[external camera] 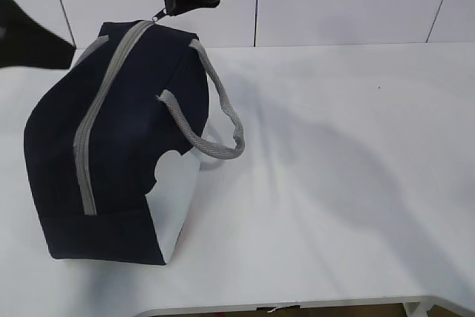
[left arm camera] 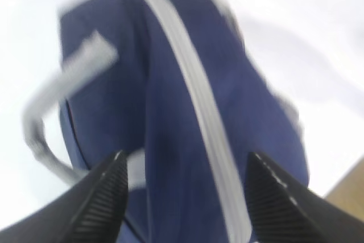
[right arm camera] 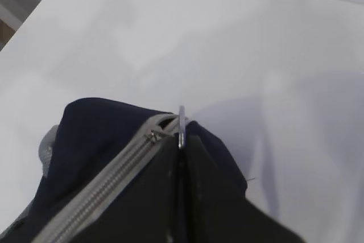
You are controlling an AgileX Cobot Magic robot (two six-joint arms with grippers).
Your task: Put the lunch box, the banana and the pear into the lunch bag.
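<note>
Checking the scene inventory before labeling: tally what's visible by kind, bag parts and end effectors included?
Lunch bag: 1
Grey handles: 2, second one in the left wrist view
Grey zipper: 1
Ring pull: 1
End effectors: 2, left end effector and right end effector
Lunch box, banana, pear: 0 visible
Total: 7

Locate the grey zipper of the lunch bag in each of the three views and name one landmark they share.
Exterior view: zipper runs from the bag's top down its left face.
Left wrist view: zipper runs from top centre to bottom, between the open left claw fingers.
Right wrist view: zipper at lower left, its ring pull pinched by the shut right claw.
Shared landmark: the navy lunch bag.
</note>
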